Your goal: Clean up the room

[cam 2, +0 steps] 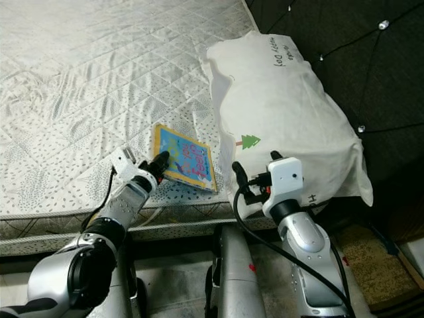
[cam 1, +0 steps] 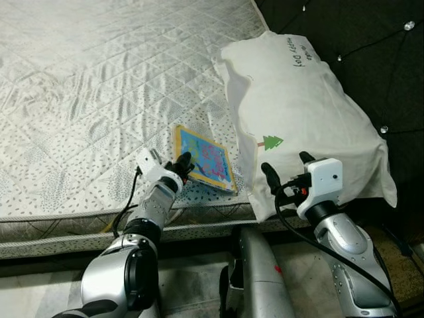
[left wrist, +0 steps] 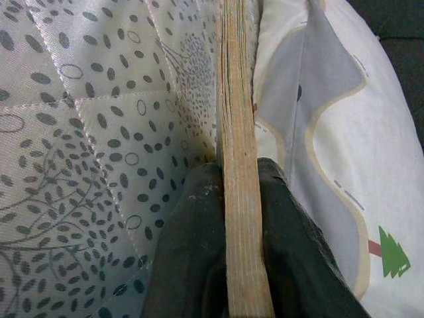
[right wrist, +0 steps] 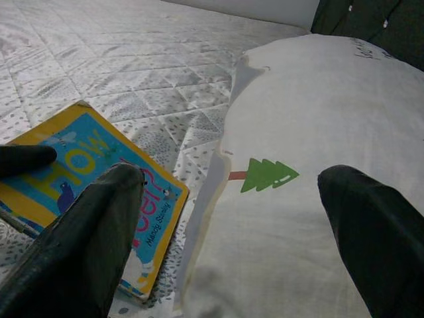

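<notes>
Near the front edge of the mattress (cam 1: 99, 79), a thin picture book (cam 1: 205, 159) lies tilted on the quilted silver cover, just beside the white pillow (cam 1: 298, 106). Long axis of the book runs left to right, slanting toward the mattress edge at the right; its near long edge faces the robot. Cover is blue with a yellow border. Right wrist view reads large yellow "HOW" on the cover (right wrist: 86, 199); smaller pink lettering and a small line that may be an author name sit below it, too small to read surely.

Left tool (cam 1: 183, 164) is at the book's near left corner, its two black fingers (left wrist: 192, 265) pressed on either side of the book's page edge, pinching it; the left wrist view looks straight along the stacked pages.

Right tool (cam 1: 286, 167) hovers at the pillow's near end, fingers (right wrist: 93, 232) spread wide, with pillow fabric showing between them; whether they touch it cannot be told.

Pillow carries a small green tree print (cam 1: 272, 142) with a brown trunk, and dark handwriting near its far end (cam 1: 301, 48), not legible. Its left edge lies close against the book's right side, nearly touching.

Dark tufted headboard (cam 1: 371, 40) with shiny buttons stands behind the pillow. Pale floor (cam 1: 192, 278) shows below the bed.
</notes>
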Controlling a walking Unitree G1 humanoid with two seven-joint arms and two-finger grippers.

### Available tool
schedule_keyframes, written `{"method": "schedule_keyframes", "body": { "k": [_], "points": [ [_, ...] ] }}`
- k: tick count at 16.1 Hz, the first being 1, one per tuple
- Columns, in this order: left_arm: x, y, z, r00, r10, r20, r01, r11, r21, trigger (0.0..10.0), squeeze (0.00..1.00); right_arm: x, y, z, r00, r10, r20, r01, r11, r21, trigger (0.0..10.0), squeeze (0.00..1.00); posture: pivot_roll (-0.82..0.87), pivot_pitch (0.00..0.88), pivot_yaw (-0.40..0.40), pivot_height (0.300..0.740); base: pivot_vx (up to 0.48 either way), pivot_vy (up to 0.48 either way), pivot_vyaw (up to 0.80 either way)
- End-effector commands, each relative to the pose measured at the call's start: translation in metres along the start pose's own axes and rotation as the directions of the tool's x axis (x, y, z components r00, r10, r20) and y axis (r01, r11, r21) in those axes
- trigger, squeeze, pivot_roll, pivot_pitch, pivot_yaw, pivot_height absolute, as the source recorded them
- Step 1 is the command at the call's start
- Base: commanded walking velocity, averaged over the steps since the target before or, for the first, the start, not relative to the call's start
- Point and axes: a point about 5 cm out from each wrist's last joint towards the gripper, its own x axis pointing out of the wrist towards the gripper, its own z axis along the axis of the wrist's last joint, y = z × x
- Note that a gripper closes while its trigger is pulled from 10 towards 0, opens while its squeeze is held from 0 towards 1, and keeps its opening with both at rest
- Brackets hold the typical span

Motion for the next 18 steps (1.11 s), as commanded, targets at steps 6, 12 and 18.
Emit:
{"method": "schedule_keyframes", "body": {
  "k": [6,12,18],
  "points": [
    [0.006,-0.017,-0.011,0.991,-0.099,-0.093,0.106,0.991,0.084,10.0,0.00,0.002,0.001,0.005,1.000,0.004,0.015,-0.004,1.000,-0.021,10.0,0.00,-0.15,0.142,-0.071,0.559,0.000,0.000,0.00],
    [0.006,-0.020,-0.015,0.990,-0.092,-0.105,0.107,0.984,0.142,10.0,0.16,0.003,0.002,0.005,1.000,0.005,0.016,-0.005,1.000,-0.023,10.0,0.00,-0.15,0.142,-0.068,0.559,0.000,0.000,0.00],
    [0.006,-0.013,-0.007,0.998,-0.028,-0.055,0.039,0.977,0.209,10.0,1.00,0.003,0.002,0.003,1.000,0.001,0.013,-0.001,1.000,-0.024,10.0,0.00,-0.14,0.140,-0.060,0.559,0.000,0.000,0.00]
  ]
}}
